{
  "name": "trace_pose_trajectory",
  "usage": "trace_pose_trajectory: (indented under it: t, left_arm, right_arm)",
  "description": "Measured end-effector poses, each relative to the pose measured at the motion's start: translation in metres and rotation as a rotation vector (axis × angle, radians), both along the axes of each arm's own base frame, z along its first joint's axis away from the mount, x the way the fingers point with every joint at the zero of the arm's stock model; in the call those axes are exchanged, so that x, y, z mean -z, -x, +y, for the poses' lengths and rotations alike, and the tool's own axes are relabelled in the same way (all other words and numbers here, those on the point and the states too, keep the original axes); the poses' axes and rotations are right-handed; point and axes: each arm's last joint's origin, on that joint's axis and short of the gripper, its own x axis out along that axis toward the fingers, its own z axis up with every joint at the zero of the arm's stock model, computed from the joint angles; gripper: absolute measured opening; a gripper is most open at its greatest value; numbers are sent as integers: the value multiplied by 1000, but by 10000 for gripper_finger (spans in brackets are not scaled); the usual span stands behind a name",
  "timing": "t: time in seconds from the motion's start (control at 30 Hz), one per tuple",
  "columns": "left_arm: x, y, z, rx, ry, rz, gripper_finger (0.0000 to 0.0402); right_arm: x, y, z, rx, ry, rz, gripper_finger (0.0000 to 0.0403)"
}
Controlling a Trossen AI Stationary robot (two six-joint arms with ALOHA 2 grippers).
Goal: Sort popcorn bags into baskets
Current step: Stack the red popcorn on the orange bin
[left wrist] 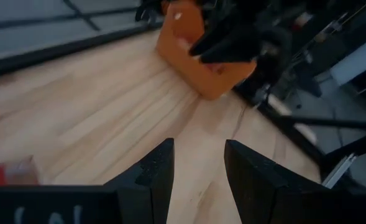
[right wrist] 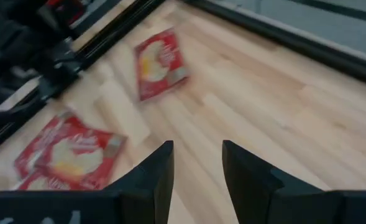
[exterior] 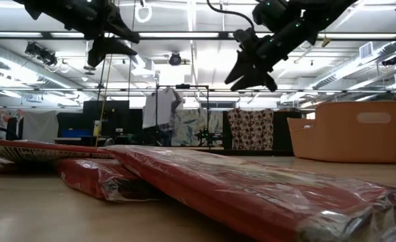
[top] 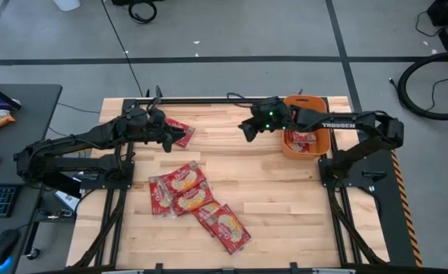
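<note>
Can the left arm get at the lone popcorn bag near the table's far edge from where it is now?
Probably yes. The left gripper is open, empty and right beside that lone popcorn bag, with nothing lying on it. The right gripper hangs well clear, near the basket.

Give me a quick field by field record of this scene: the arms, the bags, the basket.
left gripper: open, empty, above the table's far left part, near a lone popcorn bag
right gripper: open, empty, raised above the table just left of the basket
basket: orange, at the table's far right, with popcorn bags inside
loose bags: overlapping cluster at the table's centre
table: light wood
</note>
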Motion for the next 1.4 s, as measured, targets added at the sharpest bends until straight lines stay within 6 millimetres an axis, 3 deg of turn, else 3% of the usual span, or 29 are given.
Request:
trace_pose_trajectory:
  t: [0.13,0.37,0.6,0.77,1.2,1.4]
  left_arm:
    - [14,6,2,-14,26,158,146]
    - [47,0,24,-24,5,451,146]
    - [83,-17,35,251,-299,794,146]
    - [96,-24,35,315,-527,1015,147]
    - [108,-23,48,560,-647,1087,214]
    - [127,-28,52,705,-666,1155,224]
  right_arm:
    - [0,-11,13,-57,0,26,140]
    - [-24,-25,29,-151,105,31,140]
    - [-40,-25,31,-176,130,65,140]
    - [-40,-23,33,-175,113,90,140]
    - [-41,-24,40,-178,92,78,140]
    - [-42,-25,39,-162,111,77,140]
